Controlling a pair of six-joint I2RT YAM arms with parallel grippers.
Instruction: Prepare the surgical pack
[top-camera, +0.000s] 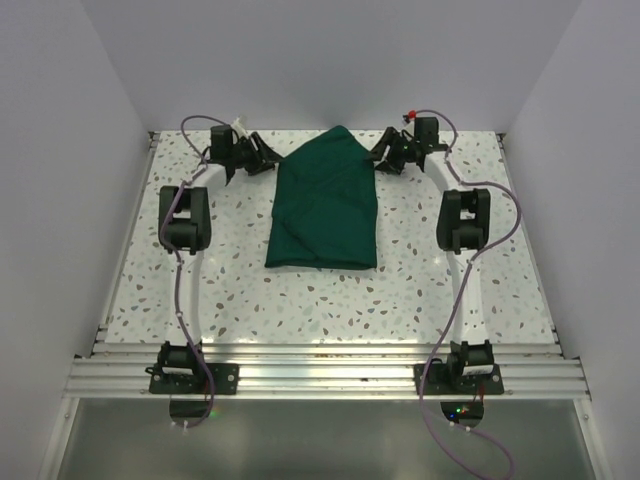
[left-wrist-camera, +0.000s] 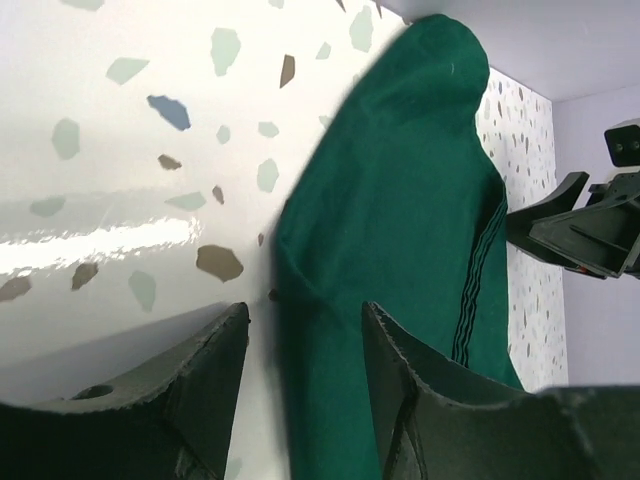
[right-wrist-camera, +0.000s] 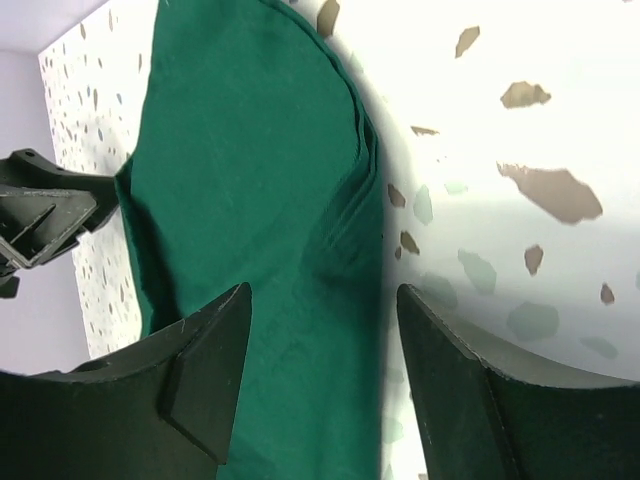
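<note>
here you see surgical pack (top-camera: 322, 205) lying flat on table (top-camera: 420, 290), centre to far side, between both pincers. left gripper (top-camera: 262, 155) at its far-left corner, right gripper (top-camera: 385, 155) at far-right corner. both stand parted, clasping nothing, with cloth edge lying in each gap. pack's long axis runs near-to-far, rounded narrow end pointing at far wall, wide straight end toward arm bases.

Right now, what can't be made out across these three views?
Top view: whether the left gripper and right gripper touch the green drape; they are too small and dark there.
All views: anything inside or under the drape, hidden by its own folds.
Left wrist view: part of the drape, cut off by the bottom edge and covered by the fingers.
</note>
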